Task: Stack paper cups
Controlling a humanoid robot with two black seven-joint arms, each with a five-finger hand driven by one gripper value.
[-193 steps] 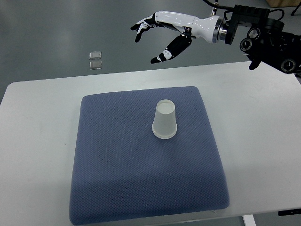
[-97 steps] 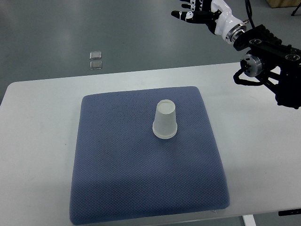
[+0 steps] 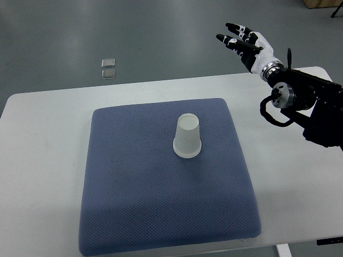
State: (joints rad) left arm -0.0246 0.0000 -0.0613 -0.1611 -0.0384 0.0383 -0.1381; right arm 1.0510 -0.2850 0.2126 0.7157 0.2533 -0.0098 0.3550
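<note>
A white paper cup (image 3: 188, 137) stands upside down near the middle of the blue mat (image 3: 139, 203). It looks like a single stack; I cannot tell how many cups are nested in it. My right hand (image 3: 242, 43) is up at the back right, beyond the table's far edge, well away from the cup. Its fingers are stretched out and hold nothing. The black right forearm (image 3: 311, 104) comes in from the right edge over the table. No left arm shows.
The mat lies on a white table (image 3: 43, 160). Two small square objects (image 3: 109, 68) lie on the grey floor beyond the table's far edge at upper left.
My right hand swung from above the far edge at centre off to the right and came lower, with its fingers now extended. The cup has not moved.
</note>
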